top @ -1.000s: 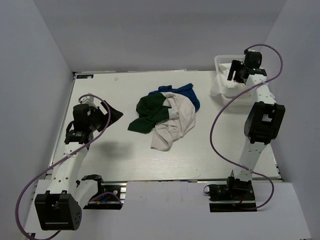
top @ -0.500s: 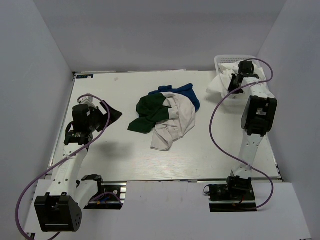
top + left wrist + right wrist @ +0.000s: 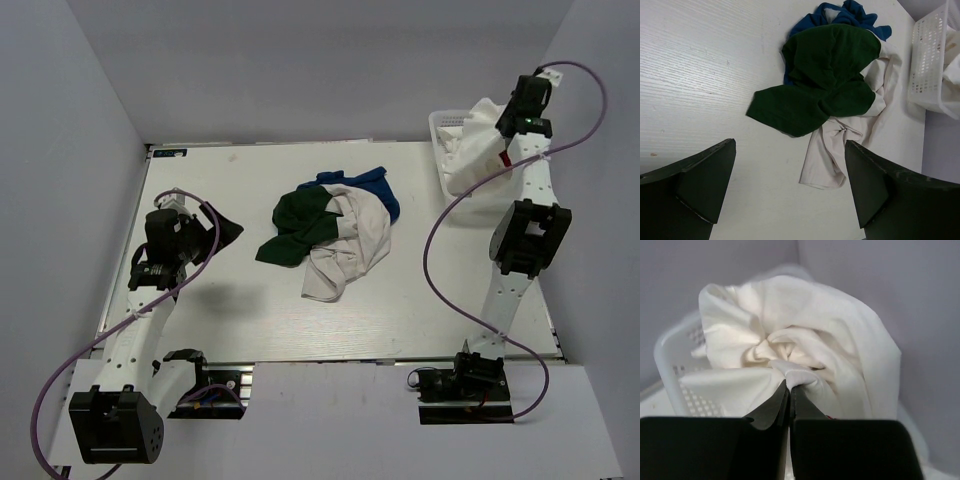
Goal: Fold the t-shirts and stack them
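From above, the table (image 3: 200, 300) carries one heap at its middle: a dark green t-shirt (image 3: 298, 225) on top, a royal blue t-shirt (image 3: 372, 188) behind it and a cream-white t-shirt (image 3: 345, 250) spilling toward the near edge, three in all. A white mesh basket (image 3: 447, 125) sits at the far right corner. The right gripper (image 3: 508, 115) hangs above it, clenched on a bunched white t-shirt (image 3: 478, 140) that trails down into the basket. The left gripper (image 3: 222, 228) hovers well to the left of the heap. A small strip at the table's far-left edge is too small to read.

The left wrist view shows its two fingers (image 3: 700, 180) spread wide, grasping nothing, with the heap ahead and the basket beyond it.

The right wrist view shows the jaws pinched together on a fold of the white t-shirt, basket wall below left.
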Robot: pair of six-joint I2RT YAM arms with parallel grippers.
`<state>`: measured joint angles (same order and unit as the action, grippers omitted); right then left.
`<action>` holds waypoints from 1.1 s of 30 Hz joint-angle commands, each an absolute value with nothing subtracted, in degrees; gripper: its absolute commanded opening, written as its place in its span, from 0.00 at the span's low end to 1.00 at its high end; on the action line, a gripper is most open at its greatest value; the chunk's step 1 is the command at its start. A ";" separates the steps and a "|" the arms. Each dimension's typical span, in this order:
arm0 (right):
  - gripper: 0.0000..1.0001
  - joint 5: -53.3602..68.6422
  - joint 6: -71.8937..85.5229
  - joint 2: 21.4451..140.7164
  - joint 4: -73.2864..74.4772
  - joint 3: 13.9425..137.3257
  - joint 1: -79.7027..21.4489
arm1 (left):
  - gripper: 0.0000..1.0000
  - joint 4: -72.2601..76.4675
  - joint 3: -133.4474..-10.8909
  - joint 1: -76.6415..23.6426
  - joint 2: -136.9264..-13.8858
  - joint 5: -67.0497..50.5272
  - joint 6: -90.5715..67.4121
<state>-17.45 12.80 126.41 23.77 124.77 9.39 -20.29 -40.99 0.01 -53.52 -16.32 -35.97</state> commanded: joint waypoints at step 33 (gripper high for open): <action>0.90 1.67 -0.70 106.36 25.32 105.42 -2.52 | 0.99 -15.83 -40.10 0.44 -51.77 -21.45 -36.74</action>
<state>-2.35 -0.23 115.04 26.74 110.10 1.04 -17.80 -41.65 0.21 -54.41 -20.27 -36.27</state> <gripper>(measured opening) 0.902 0.992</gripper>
